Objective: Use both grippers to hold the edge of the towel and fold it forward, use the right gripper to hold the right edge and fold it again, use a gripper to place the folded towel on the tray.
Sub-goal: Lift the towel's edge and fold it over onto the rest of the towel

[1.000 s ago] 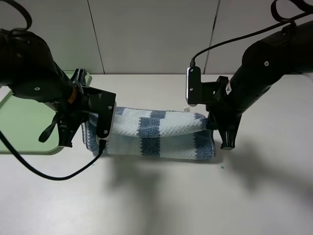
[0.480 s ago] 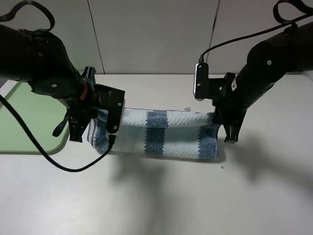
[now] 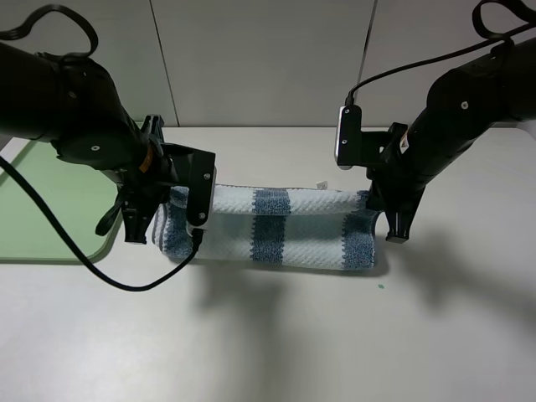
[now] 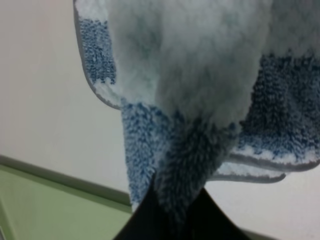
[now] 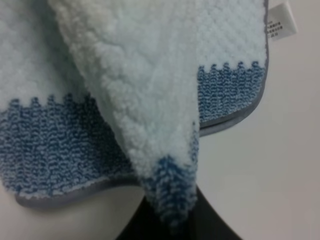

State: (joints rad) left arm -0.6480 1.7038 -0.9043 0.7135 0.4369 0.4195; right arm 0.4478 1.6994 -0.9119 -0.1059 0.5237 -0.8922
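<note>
Both arms have edged rightward, drawing the towel (image 3: 276,230) flatter. Left gripper (image 3: 136,228) and right gripper (image 3: 394,228) each pinch a fold of it; it lies doubled on the table (image 3: 276,335), beside the tray (image 3: 42,209).

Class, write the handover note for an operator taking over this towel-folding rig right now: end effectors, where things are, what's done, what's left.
Left end effector: shut, pinching the towel at its left end.
Right end effector: shut, pinching the towel's right end.
Towel: on the table between the arms, doubled over itself, held edge raised.
Tray: left of the towel, towel not on it.
Done: edge gripped, first fold nearly over.
Left: lay edge down, release, fold from the right edge, place on tray.
</note>
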